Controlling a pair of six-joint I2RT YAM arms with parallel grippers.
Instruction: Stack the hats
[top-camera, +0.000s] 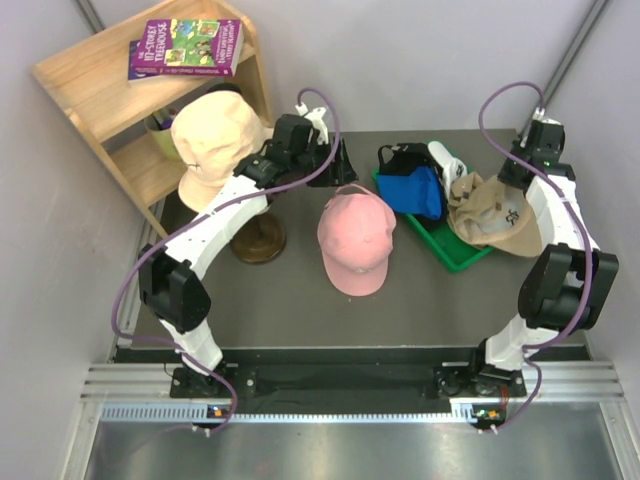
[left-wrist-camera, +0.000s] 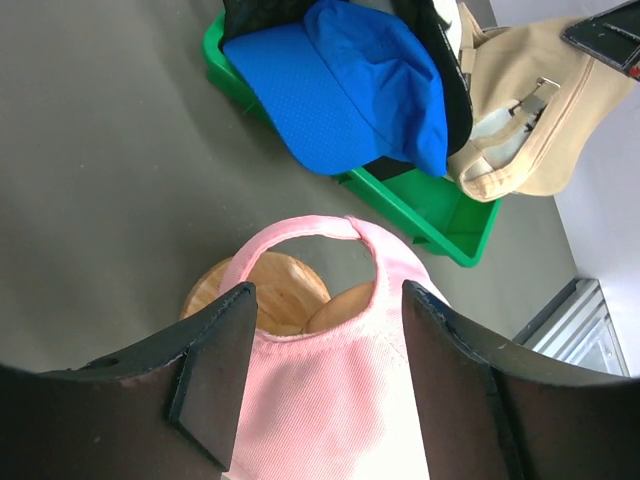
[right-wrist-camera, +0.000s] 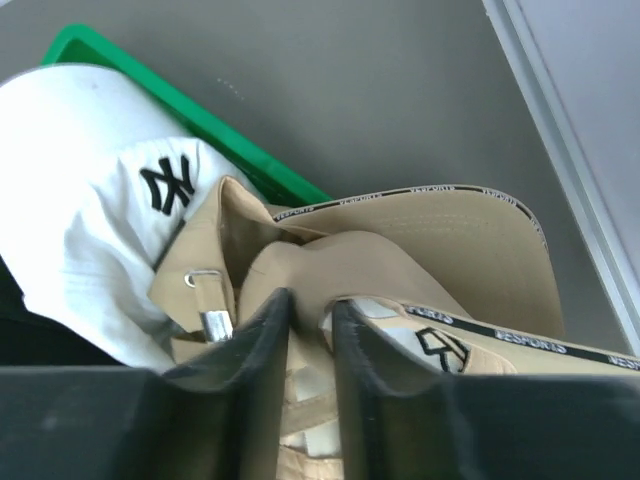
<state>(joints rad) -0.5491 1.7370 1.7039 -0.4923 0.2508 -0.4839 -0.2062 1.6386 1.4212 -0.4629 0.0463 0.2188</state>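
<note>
R gripper (right-wrist-camera: 310, 370) nearest, jaws pinched shut on khaki cap (right-wrist-camera: 400, 260), whose brim trim reads "ESPORTS". Beside it is a white cap (right-wrist-camera: 90, 190) w/ black NY logo, over the green tray (right-wrist-camera: 280, 175). L gripper (left-wrist-camera: 330, 370) is spread open astride pink cap (left-wrist-camera: 330, 410) mid-table, wood showing thru its back gap. Blue cap (left-wrist-camera: 350, 90) lies in the tray. Peach cap (top-camera: 215, 135) is by the shelf (top-camera: 90, 85); book (top-camera: 188, 47) reads "13-Storey Treehouse".

loc: robot lab / test cell | evid: left arm (top-camera: 205, 245) + right arm (top-camera: 560, 225) bolted to alu rail (top-camera: 340, 398) at near edge of dark table (top-camera: 300, 310) | plain grey wall panels (top-camera: 60, 260) box bench in on 3 sides | staged props: wooden shelf (top-camera: 90, 90) w/ paperback book (top-camera: 190, 47), green tray (top-camera: 455, 255), wooden stand (top-camera: 258, 238)
</note>
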